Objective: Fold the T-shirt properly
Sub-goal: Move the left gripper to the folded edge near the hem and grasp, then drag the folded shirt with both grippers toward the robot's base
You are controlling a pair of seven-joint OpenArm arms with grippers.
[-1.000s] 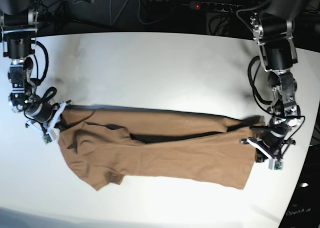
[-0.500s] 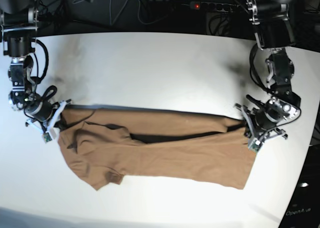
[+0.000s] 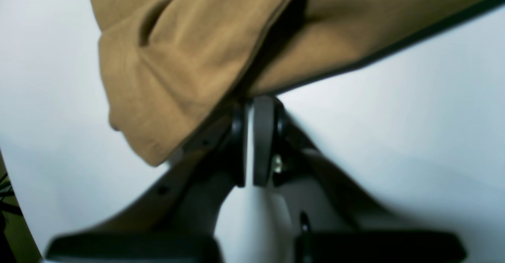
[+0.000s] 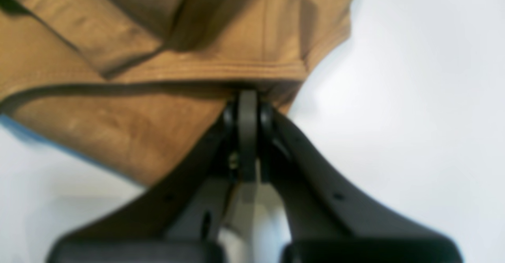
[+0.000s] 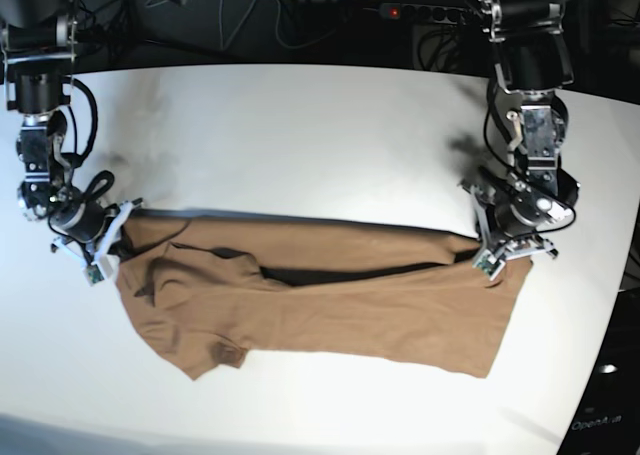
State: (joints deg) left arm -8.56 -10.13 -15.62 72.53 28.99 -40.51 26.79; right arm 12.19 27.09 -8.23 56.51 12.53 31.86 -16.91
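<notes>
Left hand and right hand (two) each pinch one T-shirt.

The T-shirt lies lengthwise across the near half of the table, stretched between my two arms. My right gripper sits at the shirt's far corner on the base view's left, closed on its edge. My left gripper sits at the far corner on that view's right, pinching the cloth there. Cables run behind the table's far edge.
</notes>
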